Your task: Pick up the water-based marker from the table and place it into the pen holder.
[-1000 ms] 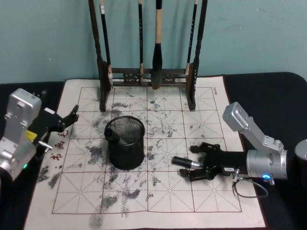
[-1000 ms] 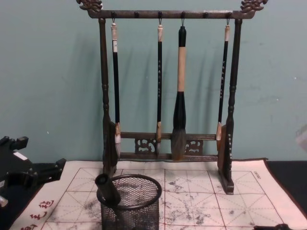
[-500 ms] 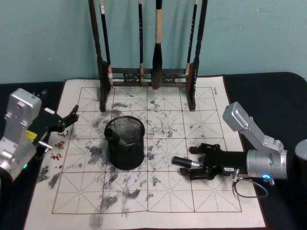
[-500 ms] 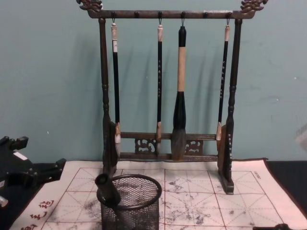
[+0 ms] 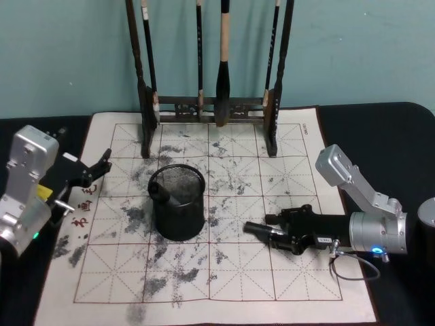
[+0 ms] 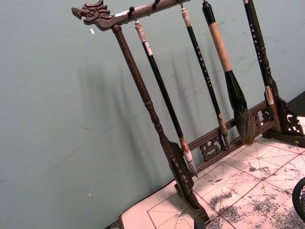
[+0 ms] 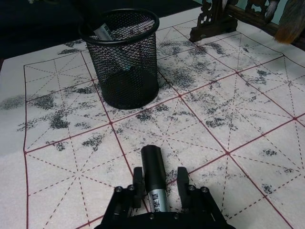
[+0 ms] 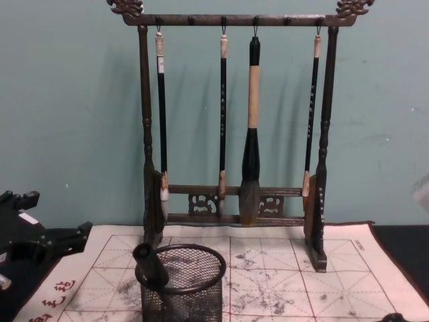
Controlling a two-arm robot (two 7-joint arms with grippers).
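Between the right gripper's closing fingers, the water-based marker [image 5: 258,229] must be lifted over the pen holder [image 5: 178,212]; the left gripper [image 5: 102,165] is parked, spread.

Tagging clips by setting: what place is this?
Probably a calligraphy desk rigged for robot trials: brush rack with hanging brushes, ink-stained grid mat, mesh pen holder; right gripper closes around the marker, left gripper parked.
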